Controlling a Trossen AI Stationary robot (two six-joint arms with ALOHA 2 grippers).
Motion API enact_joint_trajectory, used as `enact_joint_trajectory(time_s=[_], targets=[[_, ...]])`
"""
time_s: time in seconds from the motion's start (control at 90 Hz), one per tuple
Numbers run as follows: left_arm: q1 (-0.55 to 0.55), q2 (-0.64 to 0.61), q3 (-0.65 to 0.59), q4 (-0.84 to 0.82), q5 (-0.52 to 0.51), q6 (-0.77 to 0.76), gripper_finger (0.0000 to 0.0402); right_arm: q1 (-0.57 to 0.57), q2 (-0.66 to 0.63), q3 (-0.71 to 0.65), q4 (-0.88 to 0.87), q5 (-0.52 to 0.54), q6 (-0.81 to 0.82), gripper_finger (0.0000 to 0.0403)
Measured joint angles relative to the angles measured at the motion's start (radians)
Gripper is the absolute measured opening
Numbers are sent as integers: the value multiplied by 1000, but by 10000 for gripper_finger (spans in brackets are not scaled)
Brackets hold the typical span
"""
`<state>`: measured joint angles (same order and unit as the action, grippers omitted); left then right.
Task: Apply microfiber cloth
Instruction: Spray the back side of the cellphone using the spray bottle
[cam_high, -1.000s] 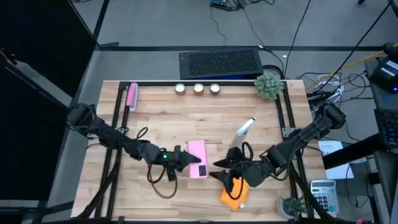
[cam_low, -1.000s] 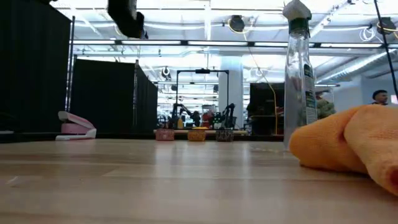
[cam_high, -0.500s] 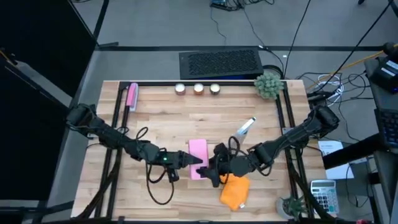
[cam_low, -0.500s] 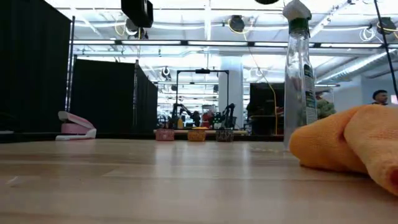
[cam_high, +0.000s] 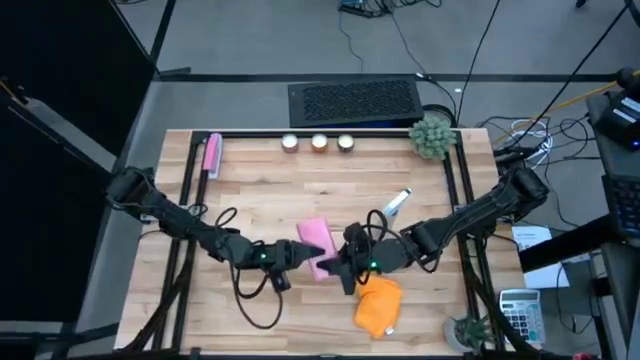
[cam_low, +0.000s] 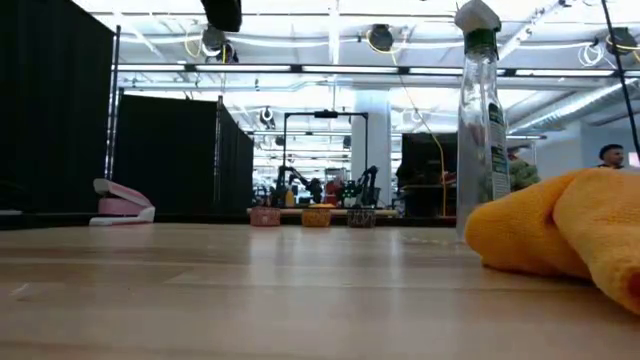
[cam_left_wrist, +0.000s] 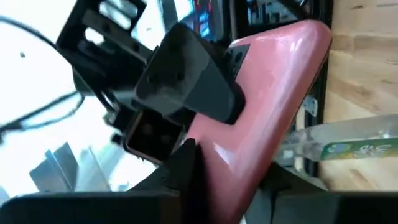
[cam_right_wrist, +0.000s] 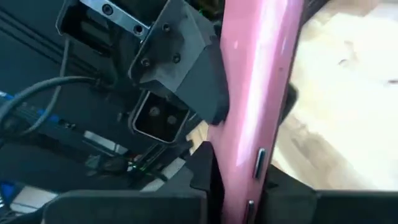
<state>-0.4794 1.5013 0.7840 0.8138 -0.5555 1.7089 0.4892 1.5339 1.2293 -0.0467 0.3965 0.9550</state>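
Both grippers grasp the pink slab (cam_high: 314, 240) in mid-air, left gripper (cam_high: 303, 256) and right gripper (cam_high: 340, 268) each closed on an edge; keep its glossy, rigid face steady and reachable. The soft, crumpled cloth (cam_high: 377, 307) lies on the table just beside the right gripper

No lettering can be read anywhere. The spray bottle (cam_low: 480, 130) carries a green label with print too small to make out, in the low view and in the left wrist view alike.
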Motion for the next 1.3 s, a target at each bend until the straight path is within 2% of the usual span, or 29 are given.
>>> enact_joint_trajectory(time_s=[0.289, 0.433, 0.544, 0.611, 0.778, 0.9, 1.056, 1.3], targets=[[-50, 0, -12, -27, -299, -180, 89, 30, -93, 2, -169, 26, -31, 11], [-64, 0, -11, 3, -322, -561, 90, 45, -125, 2, -178, 114, -120, 11], [-60, -39, -12, 6, -321, -928, 90, 46, -138, 2, -180, 155, -204, 11], [-51, -81, -11, 2, -256, -1132, 90, 46, -135, 2, -189, 169, -260, 11], [22, -215, -9, -69, 84, -1560, 91, 14, -120, 2, -186, 191, -372, 11], [82, -258, -8, -118, 265, -1749, 91, -4, -105, 2, -161, 187, -443, 11], [123, -261, -8, -125, 296, -1816, 91, -25, -73, 2, -81, 179, -524, 11], [138, -256, -8, -112, 297, -1807, 91, -37, -36, 2, -28, 190, -553, 12]])
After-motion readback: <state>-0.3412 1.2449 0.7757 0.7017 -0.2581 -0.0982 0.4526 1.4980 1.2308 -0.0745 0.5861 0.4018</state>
